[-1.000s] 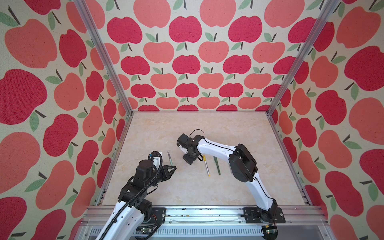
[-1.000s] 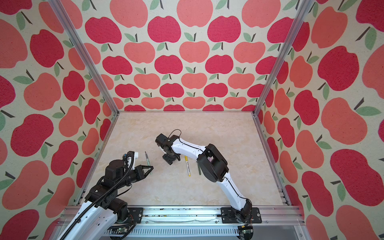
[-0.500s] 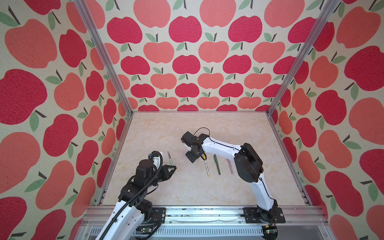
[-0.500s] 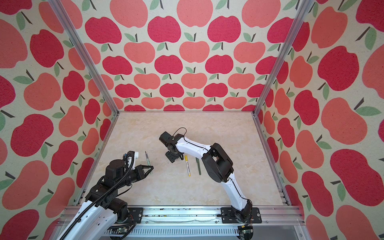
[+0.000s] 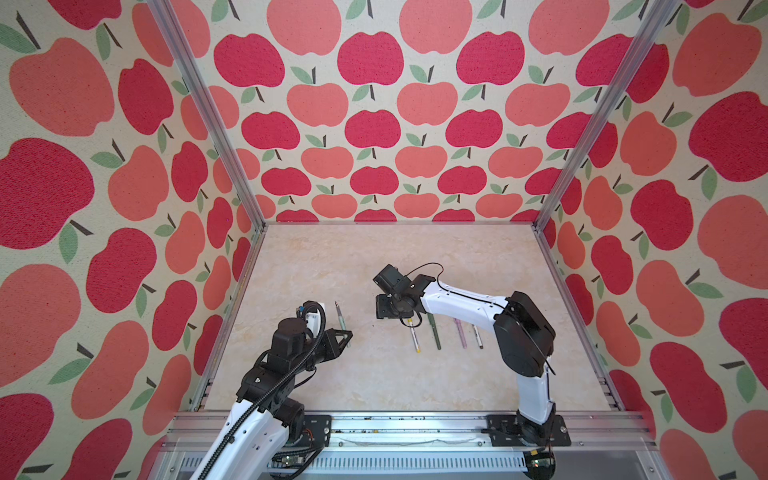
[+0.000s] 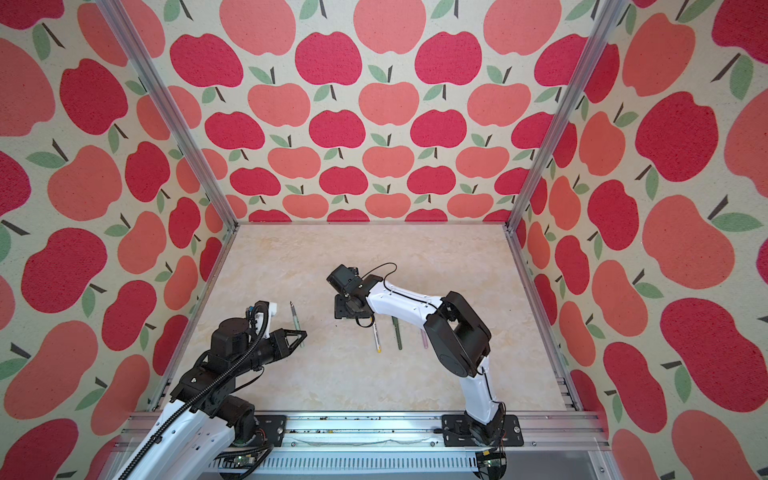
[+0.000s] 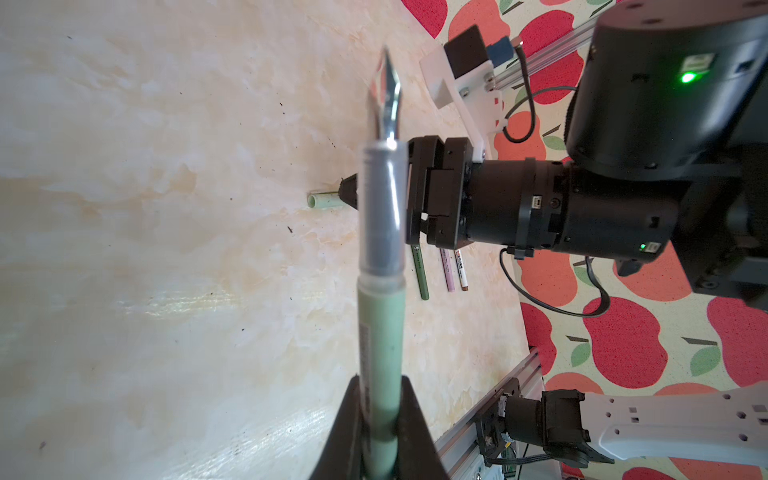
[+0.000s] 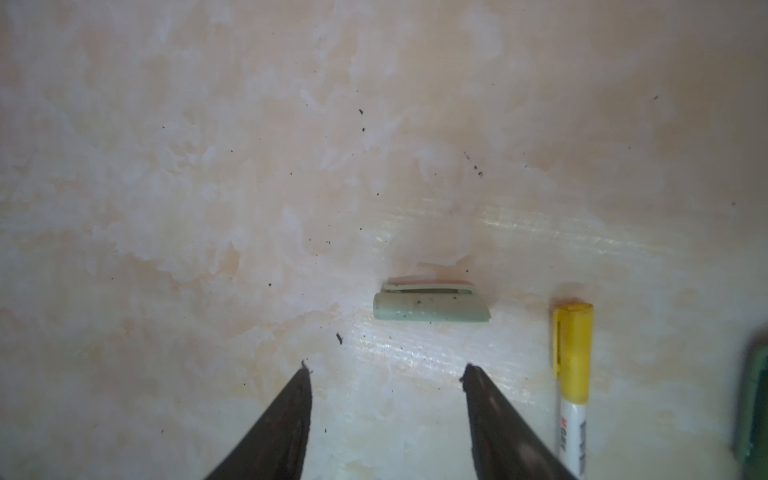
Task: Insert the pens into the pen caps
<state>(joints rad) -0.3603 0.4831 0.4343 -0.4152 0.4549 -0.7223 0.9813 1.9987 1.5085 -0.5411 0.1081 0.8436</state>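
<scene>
While left end effector (image 7: 380,388) grips pale green pen (image 7: 380,332), right end effector (image 8: 386,370) hovers half-open by pale green cap (image 8: 430,309); next: descend, pinch.

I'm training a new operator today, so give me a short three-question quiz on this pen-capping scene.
1. True or false: the left gripper is shut on the pale green pen.
2. Which loose cap lies by the open right gripper? A pink, B pale green, C brown.
3. Fill in: the yellow-capped pen lies on the ____.
Key: 1 true; 2 B, the pale green cap; 3 table.
</scene>
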